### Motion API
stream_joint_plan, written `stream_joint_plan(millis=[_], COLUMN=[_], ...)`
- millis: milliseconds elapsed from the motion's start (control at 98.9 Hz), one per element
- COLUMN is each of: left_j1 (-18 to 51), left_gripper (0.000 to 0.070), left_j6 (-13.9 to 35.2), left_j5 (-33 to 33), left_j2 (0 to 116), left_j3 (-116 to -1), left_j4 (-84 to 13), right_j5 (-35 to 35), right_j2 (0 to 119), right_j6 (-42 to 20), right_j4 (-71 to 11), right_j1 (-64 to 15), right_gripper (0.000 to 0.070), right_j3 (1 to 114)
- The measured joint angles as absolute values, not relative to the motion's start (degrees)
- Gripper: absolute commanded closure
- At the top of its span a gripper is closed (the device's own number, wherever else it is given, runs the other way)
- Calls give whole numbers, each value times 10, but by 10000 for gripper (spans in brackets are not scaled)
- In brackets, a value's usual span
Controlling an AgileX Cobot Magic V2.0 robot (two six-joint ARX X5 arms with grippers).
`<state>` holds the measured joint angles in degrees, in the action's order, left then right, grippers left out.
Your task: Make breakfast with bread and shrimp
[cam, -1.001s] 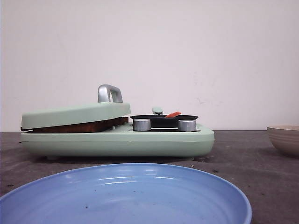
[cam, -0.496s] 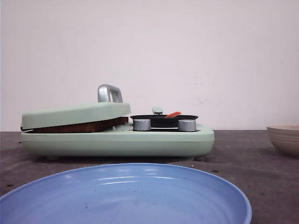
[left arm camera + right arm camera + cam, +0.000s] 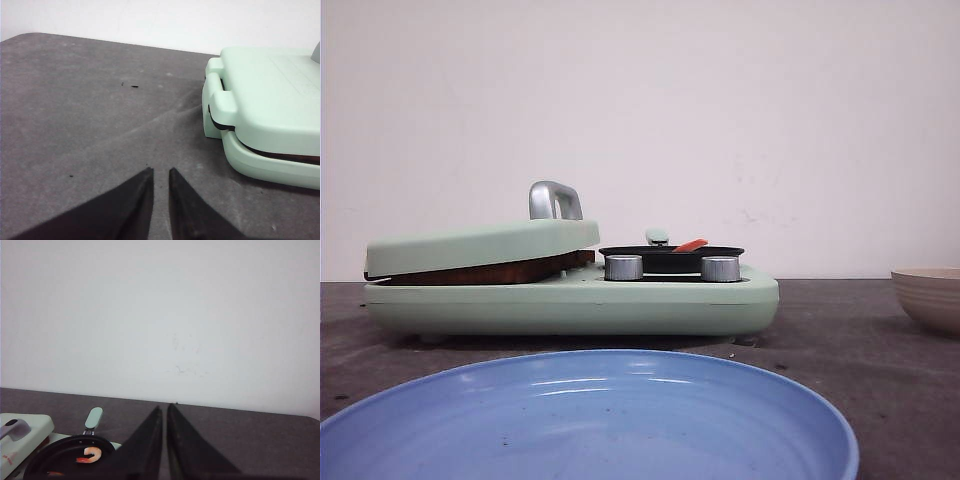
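Shrimp (image 3: 90, 454) sits small, curved, likely slippery in the pan (image 3: 55, 457): pinch mid-body. Right hand (image 3: 164, 412) at its three o'clock, fingers nearly together; left hand's fingers likewise.

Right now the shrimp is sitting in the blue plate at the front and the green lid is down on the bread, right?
Not quite: the shrimp lies in the small black pan, as the right wrist view shows. The blue plate holds nothing. The green lid is down on the bread.

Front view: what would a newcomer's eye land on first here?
The mint-green breakfast maker mid-table, its lid down over the dark-toasted bread on its left side. On its right, the orange shrimp lies in a small black pan. A big blue plate fills the foreground.
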<state>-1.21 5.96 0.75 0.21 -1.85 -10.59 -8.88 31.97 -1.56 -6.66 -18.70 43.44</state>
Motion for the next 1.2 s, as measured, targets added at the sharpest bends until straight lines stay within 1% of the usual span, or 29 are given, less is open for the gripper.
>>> stream_joint_plan(millis=[121,313,394,506,637,688,809,971,1102,1203], left_j1=[-12,-12,-12,-12,-12,-12,-12,-12,-12,-12], left_gripper=[700,700,700,700,700,700,700,700,700,700], left_j6=[60,60,60,60,60,60,60,60,60,60], left_j5=[8,8,8,8,8,8,8,8,8,8], left_j2=[2,2,2,2,2,2,2,2,2,2], left_j3=[-18,-18,-18,-18,-18,-18,-18,-18,-18,-18], left_j4=[-106,-106,-106,-106,-106,-106,-106,-106,-106,-106], right_j5=[-87,-92,-92,-89,-28,-13,-11,-10,0,5], right_j2=[296,208,172,138,103,93,72,42,31,19], right_j6=[-16,-16,-16,-19,-30,-32,-33,-34,-34,-34], right_j4=[-70,-52,-43,-25,-2,-2,0,2,-34,-87], right_j1=[-183,-130,-96,-43,4,15,31,34,34,34], right_gripper=[694,694,695,694,694,694,694,694,694,695], right_j3=[432,397,349,247,134,102,54,13,8,8])
